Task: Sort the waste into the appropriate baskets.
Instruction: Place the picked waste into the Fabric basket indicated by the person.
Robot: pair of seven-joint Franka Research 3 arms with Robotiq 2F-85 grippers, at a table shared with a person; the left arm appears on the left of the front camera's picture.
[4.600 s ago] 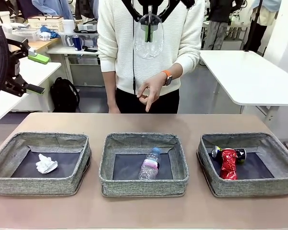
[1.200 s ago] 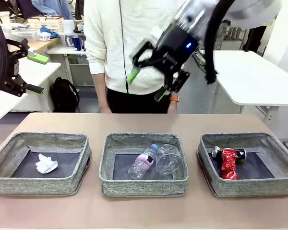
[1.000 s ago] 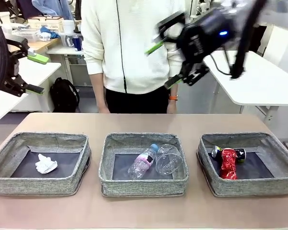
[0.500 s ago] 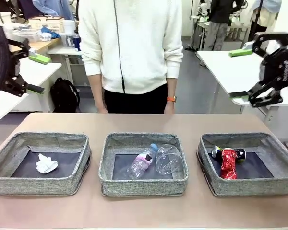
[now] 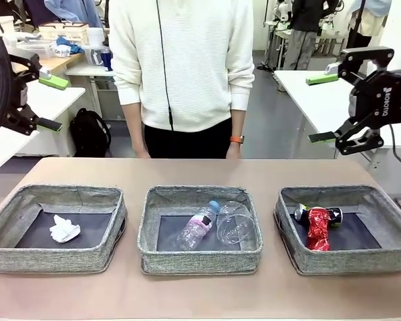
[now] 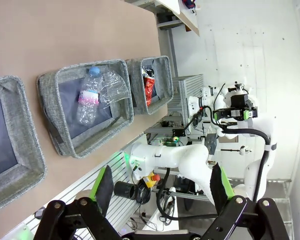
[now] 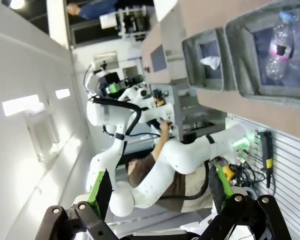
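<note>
Waste sits sorted in your three soft grey woven baskets (image 5: 57,227): crumpled white paper (image 5: 64,229) left, a clear bottle (image 5: 197,227) beside a clear cup (image 5: 234,224) in the middle, crushed red can (image 5: 318,228) right. Your left wrist view shows the bottle's pink label (image 6: 85,98). The left gripper (image 5: 50,100) and right gripper (image 5: 321,107) are raised sideways at the picture's sides, jaws spread, holding nothing.

Bottle (image 7: 280,47) in grey basket (image 7: 250,75)
</note>
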